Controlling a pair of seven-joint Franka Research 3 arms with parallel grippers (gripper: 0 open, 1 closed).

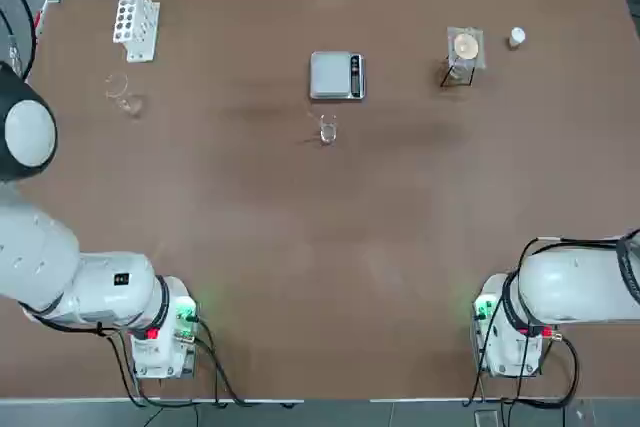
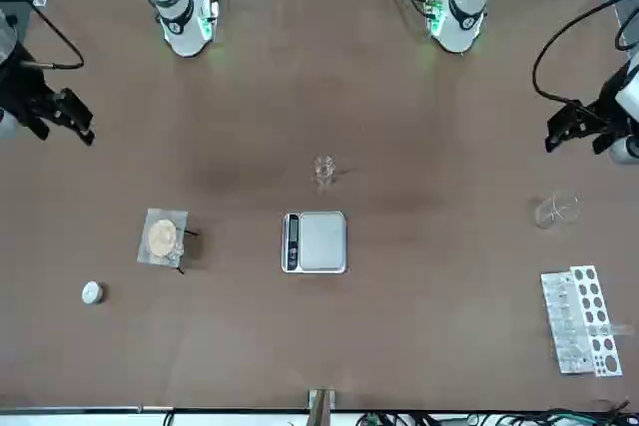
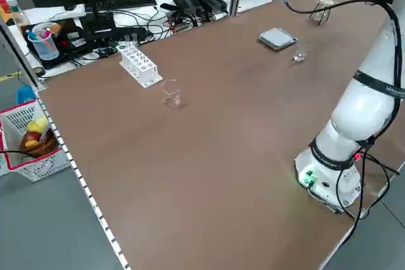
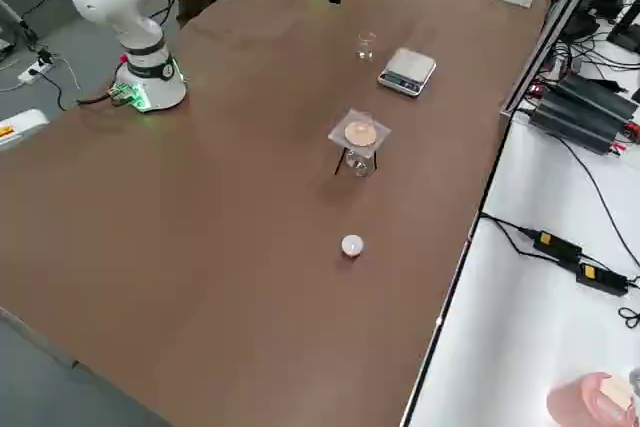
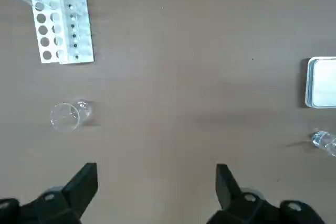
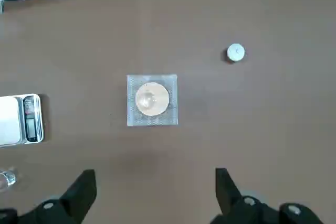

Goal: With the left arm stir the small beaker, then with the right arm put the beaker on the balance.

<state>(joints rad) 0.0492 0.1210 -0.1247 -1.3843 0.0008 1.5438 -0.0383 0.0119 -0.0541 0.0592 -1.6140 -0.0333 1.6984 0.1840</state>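
Beaker: small beaker [image 1: 327,130] just beside balance [image 1: 337,76], seemingly apart | left gripper [image 5: 156,182], right gripper [image 6: 155,186]: spread wide, empty

The brown table [image 1: 320,247] bears, directly on its surface, the balance [image 1: 337,76] with the small beaker [image 1: 327,130] just beside it, a clear stand with a tan disc [image 1: 463,55], a small white cap [image 1: 516,37], a white test-tube rack [image 1: 135,20], a larger spouted glass vessel [image 1: 122,93] and both arm bases [image 1: 165,332].
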